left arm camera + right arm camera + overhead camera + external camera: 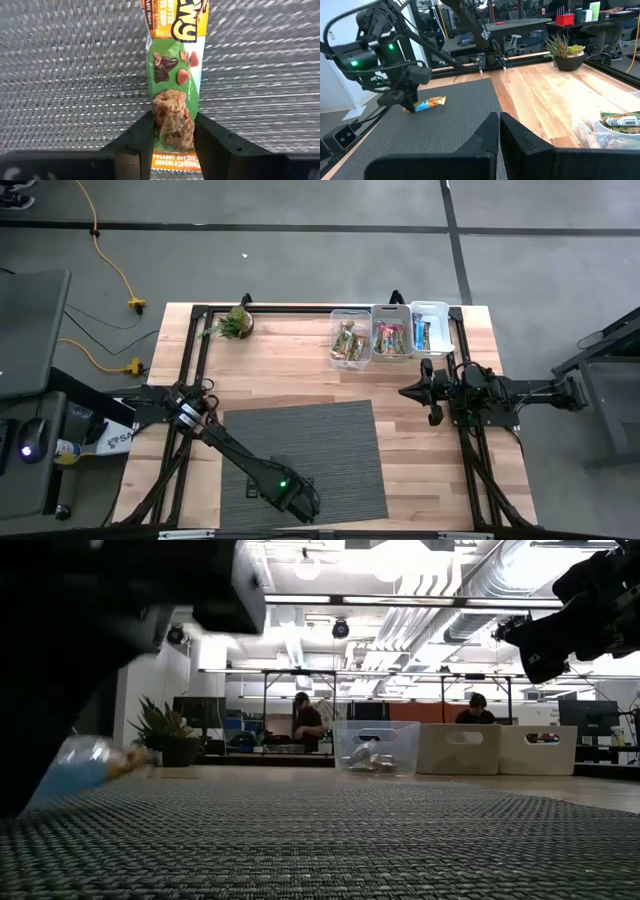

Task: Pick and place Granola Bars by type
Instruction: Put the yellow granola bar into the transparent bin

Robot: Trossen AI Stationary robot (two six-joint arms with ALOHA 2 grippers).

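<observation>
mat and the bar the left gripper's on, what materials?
Mat: looks like woven vinyl or textile, grey, matte, ribbed weave visible. Granola bar: printed plastic-film wrapper, slightly glossy, crinkled at the edges. The left gripper is closed on one end of it.

Low view: huge out-of-focus black mass of left arm (110,600) blocks upper left; light-blue wrapped granola bar (85,762) beneath it is a blur, print unreadable. Left wrist view: green-and-orange wrapped bar (175,75) cut off at frame top, lower end partly hidden btwn dark fingers (137,145). High view: left gripper (300,505) covers the bar entirely; bars in three small plastic bins (392,309) too small to tell apart.
</observation>
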